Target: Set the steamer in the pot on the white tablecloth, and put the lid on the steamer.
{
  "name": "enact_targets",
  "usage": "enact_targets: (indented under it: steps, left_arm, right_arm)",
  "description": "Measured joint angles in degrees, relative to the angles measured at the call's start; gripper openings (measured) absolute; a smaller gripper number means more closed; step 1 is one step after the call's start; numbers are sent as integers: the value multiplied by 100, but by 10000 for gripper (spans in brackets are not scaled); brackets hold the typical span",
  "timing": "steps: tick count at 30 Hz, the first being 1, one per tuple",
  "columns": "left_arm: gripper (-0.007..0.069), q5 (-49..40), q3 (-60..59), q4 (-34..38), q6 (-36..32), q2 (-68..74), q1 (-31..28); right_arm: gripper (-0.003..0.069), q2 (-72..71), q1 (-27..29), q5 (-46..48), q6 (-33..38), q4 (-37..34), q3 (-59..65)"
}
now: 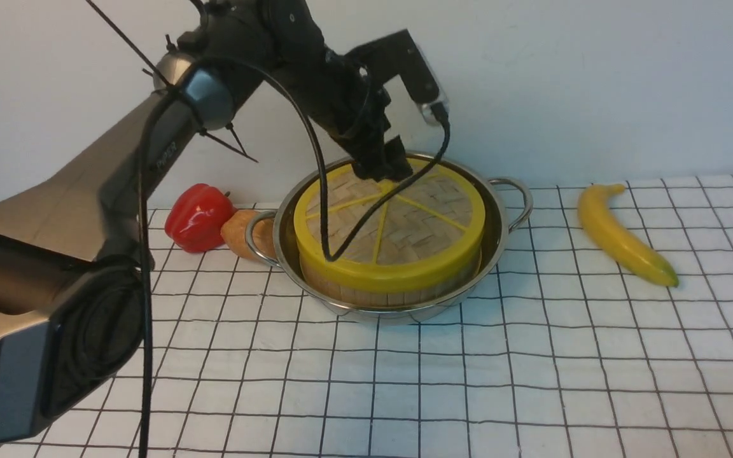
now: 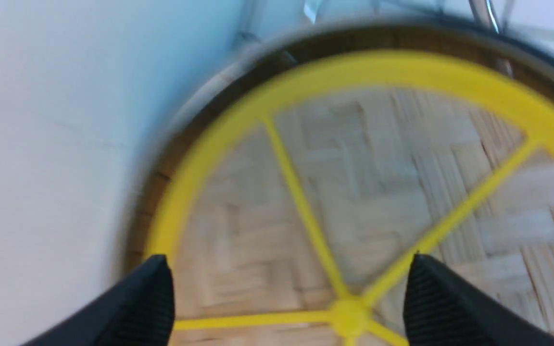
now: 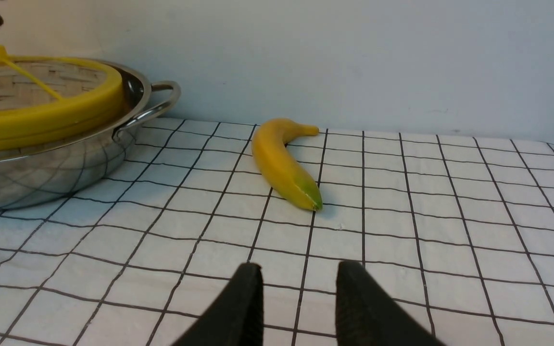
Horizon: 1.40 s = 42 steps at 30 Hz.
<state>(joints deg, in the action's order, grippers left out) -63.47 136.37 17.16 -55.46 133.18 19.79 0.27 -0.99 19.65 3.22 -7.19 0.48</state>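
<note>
My right gripper (image 3: pixel 296 288) idles low over the white tablecloth (image 1: pixel 532 356), fingers narrow and empty. Farther off, the lid (image 1: pixel 392 222) caps the steamer (image 1: pixel 366 294) inside the pot (image 1: pixel 497 210) — left gripper (image 2: pixel 286 293) spread wide above the hub, holding nothing. I'd lift straight up, avoiding the spokes.

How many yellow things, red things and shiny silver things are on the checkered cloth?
Yellow: 2, the lid (yellow rim and spokes) and the banana
Red: 1, the pepper
Shiny silver: 1, the pot
Total: 4
</note>
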Motion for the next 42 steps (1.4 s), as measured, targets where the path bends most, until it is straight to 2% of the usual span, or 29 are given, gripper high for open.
enact_targets:
  steps: [6,7,8,12,23,28,30,37,41,42]
  left_arm:
    - [548,-124,652,-224,1447,-559,-81]
    - [514,-114,751,-244,2100,-732,-118]
    - [493,-114,782,-249,2457,-833,-126]
    - [432,-73,790,-265,3136,-925,-126]
    - [244,-93,790,-425,3707,-1035,-179]
    - [190,-465,742,-715,4079,-1573,-376]
    - [179,-581,542,-1013,4264,-2233,-514]
    - [176,-455,-1417,-1575,4356,-4487,-678]
    - [181,687,-4047,-1570,4383,-6124,-907]
    - [181,904,-4310,-1554,4383,-6191,-923]
  right_arm:
    - [240,0,0,0,0,0,0]
    - [240,0,0,0,0,0,0]
    - [240,0,0,0,0,0,0]
    - [240,0,0,0,0,0,0]
    - [240,0,0,0,0,0,0]
    - [240,0,0,0,0,0,0]
    - [240,0,0,0,0,0,0]
    - [240,0,0,0,0,0,0]
    - [240,0,0,0,0,0,0]
    - [240,0,0,0,0,0,0]
